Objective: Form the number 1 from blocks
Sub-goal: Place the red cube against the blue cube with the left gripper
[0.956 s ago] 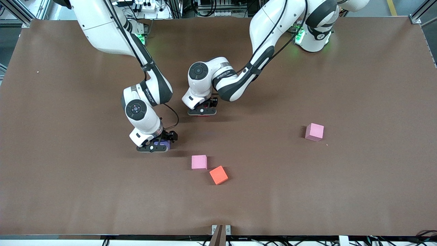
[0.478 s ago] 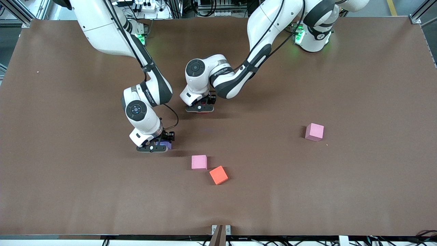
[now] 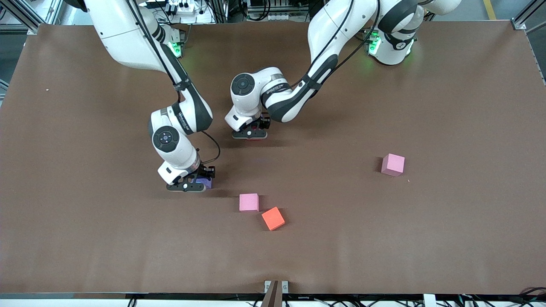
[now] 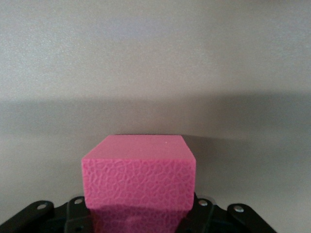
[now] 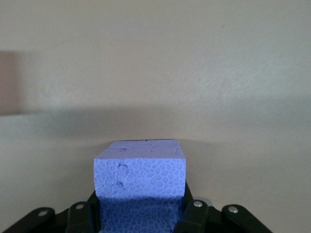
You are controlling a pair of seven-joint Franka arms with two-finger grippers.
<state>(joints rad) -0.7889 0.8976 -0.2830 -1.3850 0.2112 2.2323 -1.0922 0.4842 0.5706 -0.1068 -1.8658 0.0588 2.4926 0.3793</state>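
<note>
My left gripper (image 3: 251, 135) is shut on a crimson red block (image 4: 138, 174), held low over the middle of the table; only a red sliver (image 3: 256, 137) shows under the hand in the front view. My right gripper (image 3: 187, 186) is shut on a purple block (image 5: 140, 177), whose corner (image 3: 207, 183) peeks out beside the fingers. This gripper hangs just above the table, toward the right arm's end from the pale pink cube. Each block fills the gap between its gripper's fingers.
A pale pink cube (image 3: 248, 202) and an orange cube (image 3: 273, 218) lie together, nearer the front camera than both grippers. Another pale pink cube (image 3: 393, 164) sits alone toward the left arm's end. The brown table top (image 3: 384, 238) stretches wide around them.
My right gripper has shut on the purple block and shifted slightly toward the right arm's end. My left gripper has carried the red block a little toward the robots' bases.
</note>
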